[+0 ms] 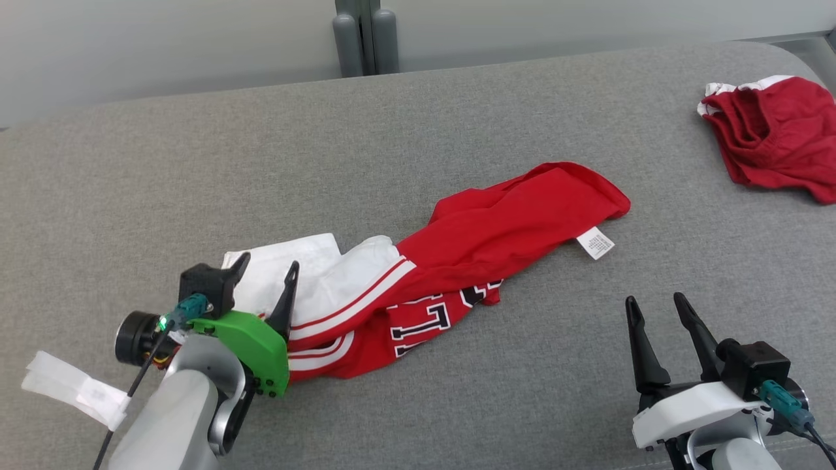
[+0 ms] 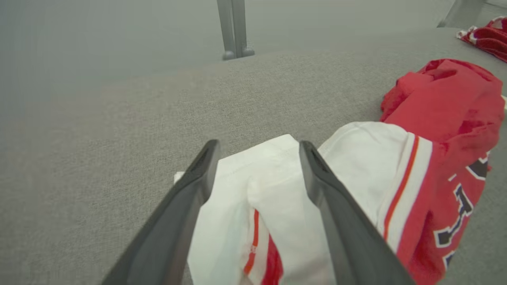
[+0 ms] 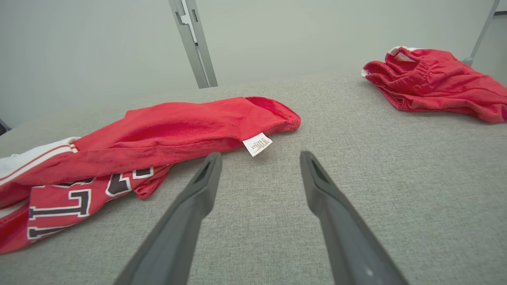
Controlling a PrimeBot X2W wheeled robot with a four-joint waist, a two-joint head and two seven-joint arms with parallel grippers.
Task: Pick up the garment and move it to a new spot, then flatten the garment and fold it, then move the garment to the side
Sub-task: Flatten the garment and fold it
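Worktop (image 1: 418, 111) covered in grey woven fabric carries everything. Across its middle the garment (image 1: 509, 228), a red shirt with white striped sleeves, lies twisted into one long crumpled band. It runs from the near left towards the far right. A second red garment (image 1: 771, 130) sits bunched at the far right corner, well apart from it. The left claw (image 1: 270, 261) hovers low over the band's near end with its fingers spread, and the white sleeve (image 1: 326, 258) lies under and between them, not pinched. The right claw (image 1: 654, 299) is also spread and holds nothing. It waits over bare fabric near the lower right, short of the red hem. Block lettering (image 1: 424, 320) shows on a folded-under flap, so the front seems turned in on itself. A small white care label (image 1: 595, 243) sticks out at the hem end. Moving looks done and flattening looks like the step in hand. To do it well, each claw should probably take one thin edge rather than a bunch of layers. The left could take the sleeve or shoulder seam, and the right could take the hem beside the label. Then they could draw apart along the band and sideways so the twist drops out. A lift just clear of the surface would stop hidden folds from dragging.
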